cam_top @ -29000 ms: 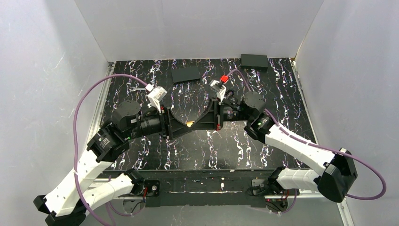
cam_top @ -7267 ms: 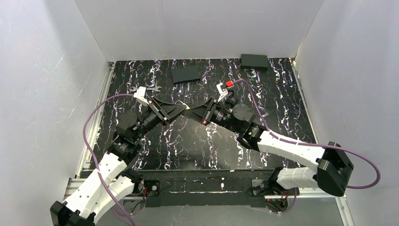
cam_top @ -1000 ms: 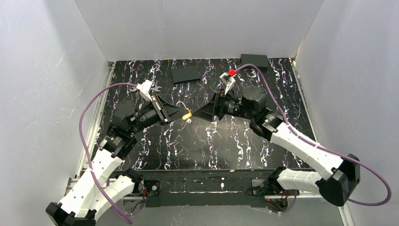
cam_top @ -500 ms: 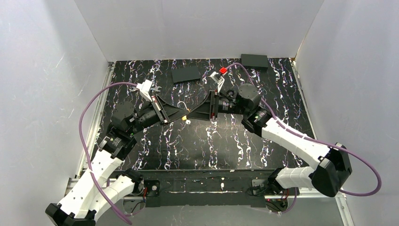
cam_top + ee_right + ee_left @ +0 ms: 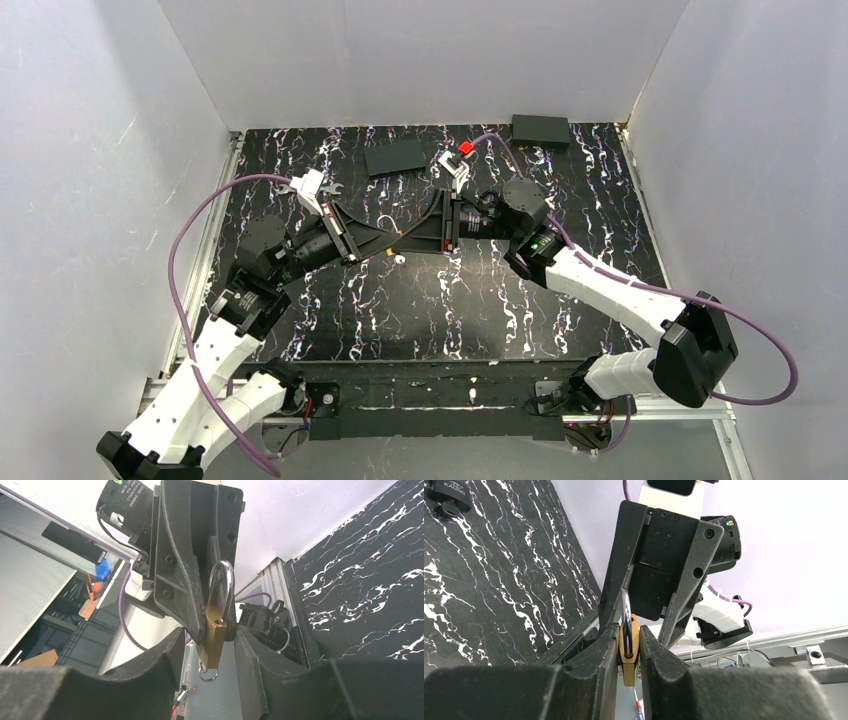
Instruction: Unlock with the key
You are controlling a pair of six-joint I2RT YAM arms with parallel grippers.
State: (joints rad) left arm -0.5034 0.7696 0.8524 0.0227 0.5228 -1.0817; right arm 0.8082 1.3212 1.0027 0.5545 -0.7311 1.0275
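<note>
Right wrist view: brass padlock clamped in left tool, shackle open; right tool flanks padlock, jaws apart; key not discernible, but unlocking is done.

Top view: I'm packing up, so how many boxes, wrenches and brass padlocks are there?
boxes: 2
wrench: 1
brass padlock: 1
total: 4
</note>
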